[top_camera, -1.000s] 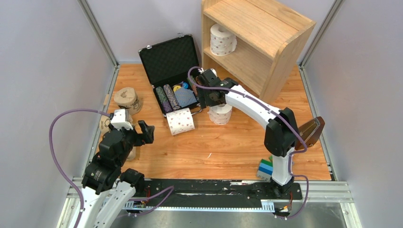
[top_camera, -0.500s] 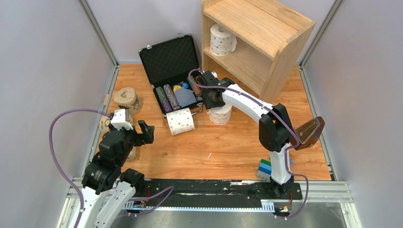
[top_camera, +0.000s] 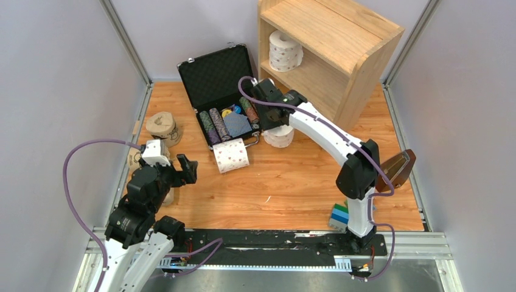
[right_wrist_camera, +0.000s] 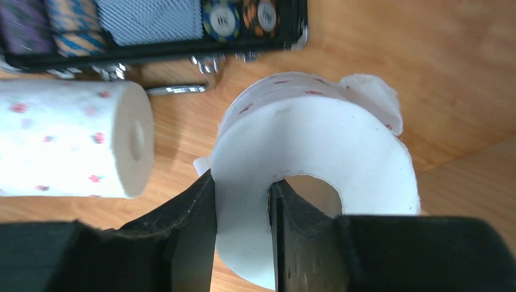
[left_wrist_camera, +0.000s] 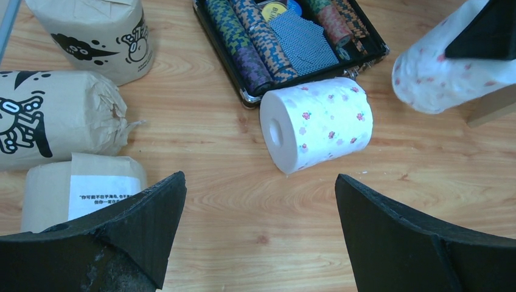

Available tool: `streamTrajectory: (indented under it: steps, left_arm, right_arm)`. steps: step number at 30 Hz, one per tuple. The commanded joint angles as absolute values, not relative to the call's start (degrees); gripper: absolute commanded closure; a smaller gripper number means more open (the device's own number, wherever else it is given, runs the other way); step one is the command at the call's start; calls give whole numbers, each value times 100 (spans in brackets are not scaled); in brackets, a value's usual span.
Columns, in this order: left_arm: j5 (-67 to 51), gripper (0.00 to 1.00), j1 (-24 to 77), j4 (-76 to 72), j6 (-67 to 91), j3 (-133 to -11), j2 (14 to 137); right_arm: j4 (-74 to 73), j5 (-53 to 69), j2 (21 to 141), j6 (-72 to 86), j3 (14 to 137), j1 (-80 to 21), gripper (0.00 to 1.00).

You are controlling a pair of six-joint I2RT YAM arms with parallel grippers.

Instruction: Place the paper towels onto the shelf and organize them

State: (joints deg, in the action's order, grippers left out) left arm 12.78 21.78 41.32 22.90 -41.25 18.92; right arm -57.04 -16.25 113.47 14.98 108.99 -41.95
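Note:
My right gripper (right_wrist_camera: 242, 182) is shut on a white dotted paper towel roll (right_wrist_camera: 316, 158), one finger inside its core and the other outside its wall. In the top view this roll (top_camera: 279, 136) hangs by the case, in front of the light-wood shelf (top_camera: 328, 36), whose inner board holds another white roll (top_camera: 285, 50). A third white roll (left_wrist_camera: 319, 121) lies on its side on the floor. Tan-wrapped rolls (left_wrist_camera: 97, 33) (left_wrist_camera: 55, 118) (left_wrist_camera: 79, 191) lie at the left. My left gripper (left_wrist_camera: 260, 201) hangs open over bare floor, holding nothing.
An open black case (top_camera: 219, 79) of striped poker chips stands behind the lying roll. Green and blue blocks (top_camera: 339, 214) sit by the right arm's base, with a brown-framed object (top_camera: 395, 169) at the right. Grey walls enclose the wooden floor.
My right gripper's jaws have closed on the white roll's wall and lifted it a little. The left arm has stayed still.

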Motion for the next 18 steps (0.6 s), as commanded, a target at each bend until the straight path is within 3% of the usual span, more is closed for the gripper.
streamTrajectory:
  steps: [1,9,18]
  left_arm:
    - [1336,0,2197,3964,2348,-4094,2005]
    - [1350,0,2197,3976,2347,-4104,2048]
    - [1386,0,2197,3995,2355,-4106,2037]
  right_arm:
    - [-5795,-2070,10619,934,12009,-4253,78]
    - [-5729,-2788,10720,71,13409,-4247,75]
    - [-4810,-3352,10974,-779,13629,-3751,75]
